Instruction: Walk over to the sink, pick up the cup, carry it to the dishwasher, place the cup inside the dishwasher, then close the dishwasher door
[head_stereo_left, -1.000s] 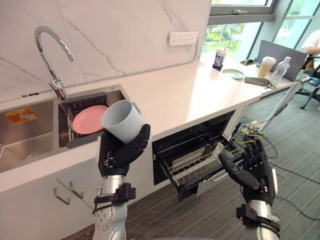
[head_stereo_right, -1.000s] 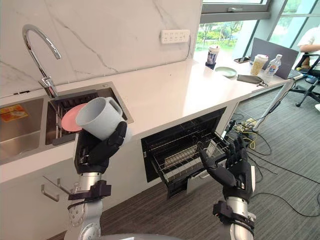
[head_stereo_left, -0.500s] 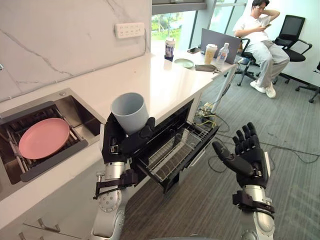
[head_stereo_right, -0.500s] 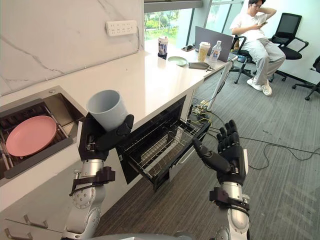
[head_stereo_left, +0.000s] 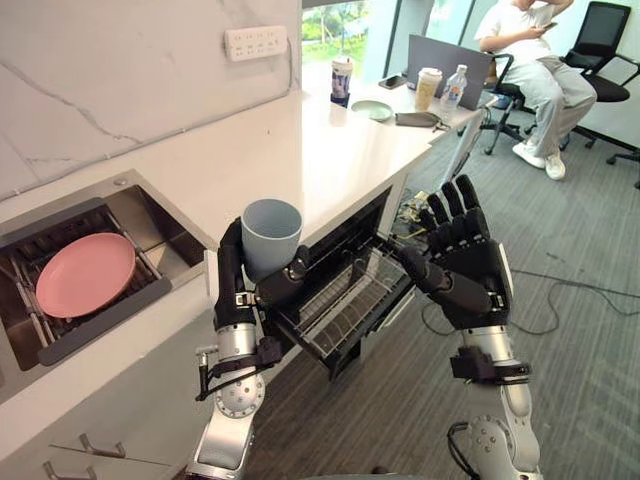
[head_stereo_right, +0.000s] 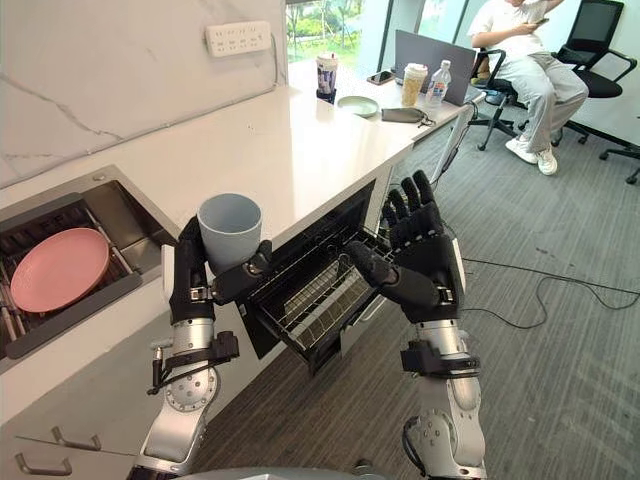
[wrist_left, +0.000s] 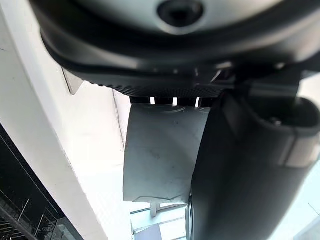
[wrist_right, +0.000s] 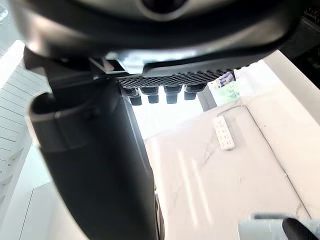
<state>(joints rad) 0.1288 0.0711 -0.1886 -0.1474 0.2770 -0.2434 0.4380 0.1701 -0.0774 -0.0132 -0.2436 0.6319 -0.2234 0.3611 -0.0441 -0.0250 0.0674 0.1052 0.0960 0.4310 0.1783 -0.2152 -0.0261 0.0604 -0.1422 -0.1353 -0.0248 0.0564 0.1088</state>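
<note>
A grey cup (head_stereo_left: 270, 236) stands upright in my left hand (head_stereo_left: 244, 290), whose fingers and thumb are curled round its lower half; the left wrist view shows the cup's wall (wrist_left: 160, 152) against the palm. The cup hangs just in front of the counter edge, above the left part of the dishwasher (head_stereo_left: 345, 300). The dishwasher's door is down and its wire rack (head_stereo_right: 318, 300) is pulled out. My right hand (head_stereo_left: 460, 260) is raised above the rack's right side, fingers straight and spread, holding nothing.
A pink plate (head_stereo_left: 85, 274) lies in the sink (head_stereo_left: 150, 215) at the left. On the white counter (head_stereo_left: 300, 150) far back are cups, a bottle, a green plate and a laptop (head_stereo_left: 445, 62). A person (head_stereo_left: 535, 65) sits on an office chair beyond.
The camera has swung right from the sink toward the dishwasher. The cup went from tilted to upright and lower. My right hand rose and came closer to the rack.
</note>
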